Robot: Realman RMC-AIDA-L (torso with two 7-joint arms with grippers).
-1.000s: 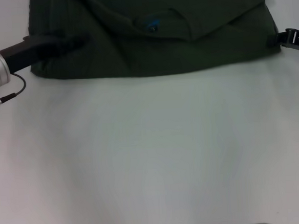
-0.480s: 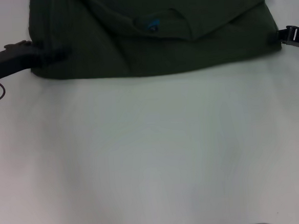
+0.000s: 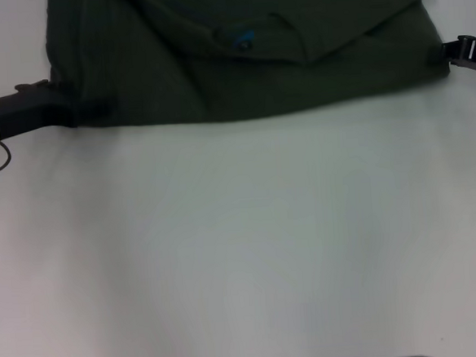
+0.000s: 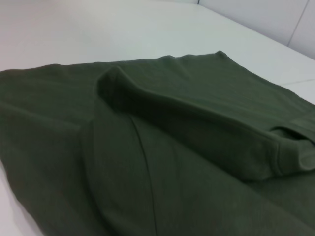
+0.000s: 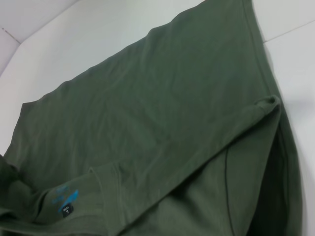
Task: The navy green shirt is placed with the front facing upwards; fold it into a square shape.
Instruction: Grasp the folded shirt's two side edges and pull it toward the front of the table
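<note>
Shirt lies at the table's far edge, dark green, side flaps folded inward, plain back showing (blue neck label exposed). Left gripper and right gripper touch its near corners; their grip I cannot tell.

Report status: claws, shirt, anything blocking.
Left claw at the navy green shirt's near-left corner, right claw at its right edge. Shirt partly folded, blue neck label showing. Nothing in the way.
</note>
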